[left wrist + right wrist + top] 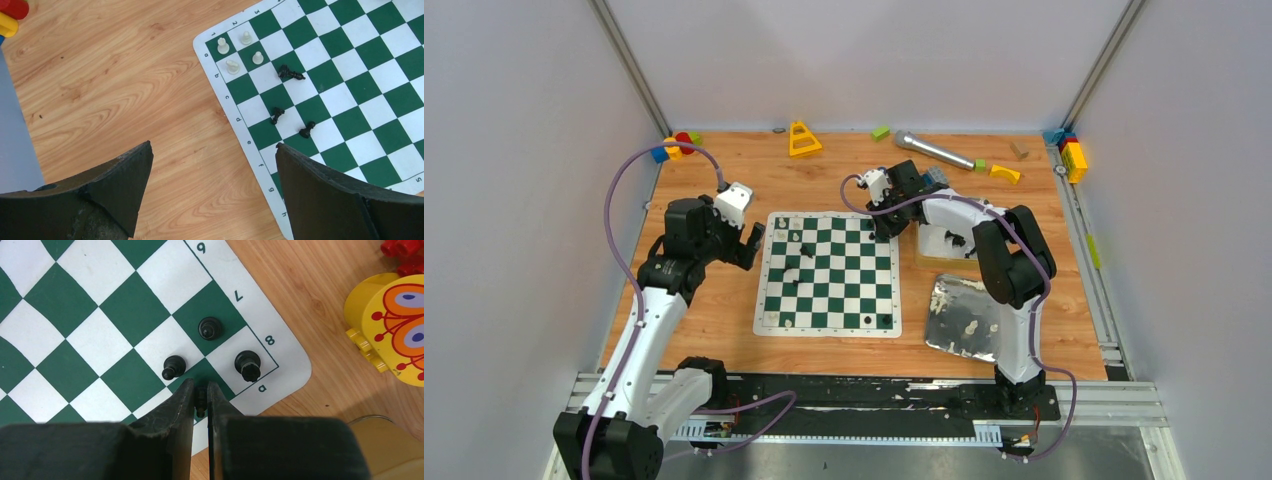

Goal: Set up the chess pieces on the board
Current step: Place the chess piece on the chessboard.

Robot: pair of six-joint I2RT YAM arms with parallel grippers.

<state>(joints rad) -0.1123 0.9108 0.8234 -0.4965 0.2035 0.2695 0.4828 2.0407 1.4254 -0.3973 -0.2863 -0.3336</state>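
A silver tin (946,298) lies on the tabletop (724,330) at the near right, with some cream pieces (969,327) in it. Just left of it, the board (829,292) lies flat in the middle. The left jaws are released and spread wide, hovering over bare wood just off the board's left edge. In the board's far-left corner four cream chess pieces stand on neighbouring squares. Near them three black pieces (290,73) are scattered, at least one on its side. At the far-right corner the right jaws are clenched on a small black piece (200,400), held upright at a green square by the border. Three black men (210,328) stand on squares just beyond it. Along the far edge lie a yellow cone toy (803,139), a microphone (934,151) and coloured blocks (1072,155).
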